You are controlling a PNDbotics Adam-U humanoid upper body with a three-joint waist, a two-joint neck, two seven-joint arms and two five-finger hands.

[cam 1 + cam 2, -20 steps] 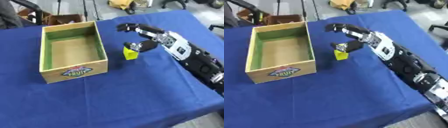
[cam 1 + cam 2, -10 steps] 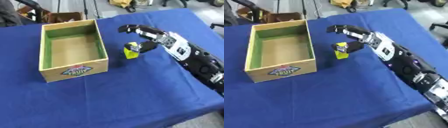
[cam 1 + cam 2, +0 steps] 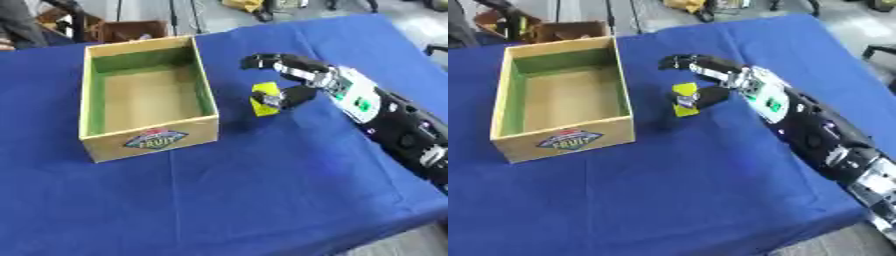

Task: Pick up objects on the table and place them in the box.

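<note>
A: Blue-clothed worktop, box toward its far left corner, open side up, nothing in it.

B: And the block?

A: Just right of the box, on the cloth by the right hand's thumb; the hand is open and holds nothing.

B: Grasp it, raise it above the rim, cross leftward, then release.

— How many boxes stand on the blue-cloth surface?
— One: an open wooden box with a green-painted inside and a fruit label on its front.
— And loose things to count?
— One small yellow block-shaped object with a dark patch, near the middle of the surface.
— Robot hands?
— One in view, the black and silver right hand. The left shows nowhere.
— Anything off the surface?
— One brown cardboard box, beyond the far edge.
</note>
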